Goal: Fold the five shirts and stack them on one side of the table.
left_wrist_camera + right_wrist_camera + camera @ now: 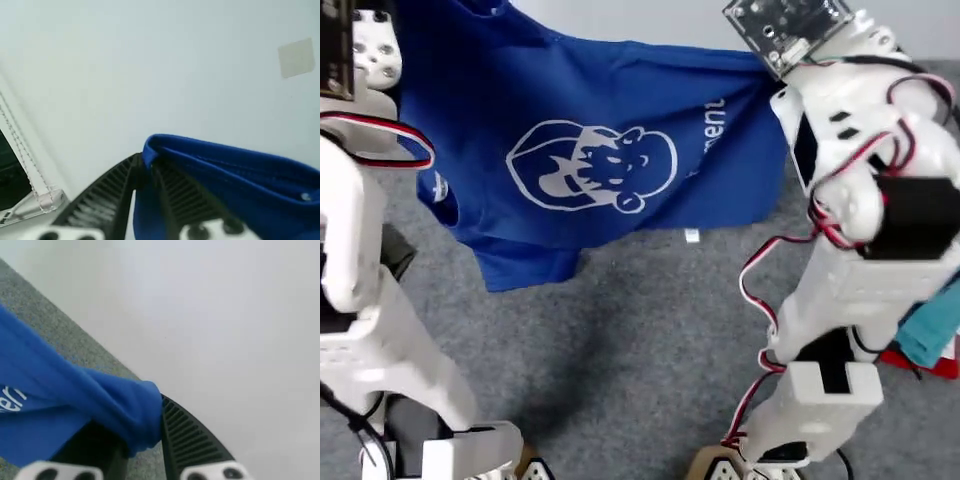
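Holding blue shirt (590, 170) stretched between your arms, over the far side of the grey felted table (650, 330).
Left gripper (145, 167) and right gripper (150, 427) both clamp ribbed fingers on soft knit; long axis runs left-right, print up.

Teal and red cloth (932, 338), perhaps shirts, lies mostly hidden behind the right arm (860, 280).

There is 1 blue shirt (600, 170), with 2 white arms (365, 300) (860, 260) and 2 pincers (145, 162) (140, 415).

Grey felt-like tabletop (650, 330) w/ plain white wall (150, 60) behind, small beige sq. plate (296, 57) on it.
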`<state>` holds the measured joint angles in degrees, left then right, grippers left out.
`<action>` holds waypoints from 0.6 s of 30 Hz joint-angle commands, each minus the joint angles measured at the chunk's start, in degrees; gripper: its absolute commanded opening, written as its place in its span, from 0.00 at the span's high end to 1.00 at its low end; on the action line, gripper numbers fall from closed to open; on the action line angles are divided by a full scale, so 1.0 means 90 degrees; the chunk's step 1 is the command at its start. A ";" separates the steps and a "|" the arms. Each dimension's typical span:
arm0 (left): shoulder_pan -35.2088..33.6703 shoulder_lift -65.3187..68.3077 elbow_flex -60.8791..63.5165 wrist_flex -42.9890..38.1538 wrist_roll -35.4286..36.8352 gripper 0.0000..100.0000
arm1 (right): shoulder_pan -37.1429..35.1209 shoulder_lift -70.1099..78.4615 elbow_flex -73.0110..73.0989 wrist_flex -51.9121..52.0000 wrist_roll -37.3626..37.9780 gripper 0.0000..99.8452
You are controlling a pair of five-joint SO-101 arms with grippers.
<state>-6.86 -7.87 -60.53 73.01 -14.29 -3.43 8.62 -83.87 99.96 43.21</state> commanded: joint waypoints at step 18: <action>0.0029 -0.1211 0.0601 0.0830 -0.1016 1.00 | -0.0005 -0.2740 0.3907 0.0308 0.0215 0.99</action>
<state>-6.77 -19.47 -62.02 80.31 -22.64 -2.02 -15.74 -58.73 100.66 44.44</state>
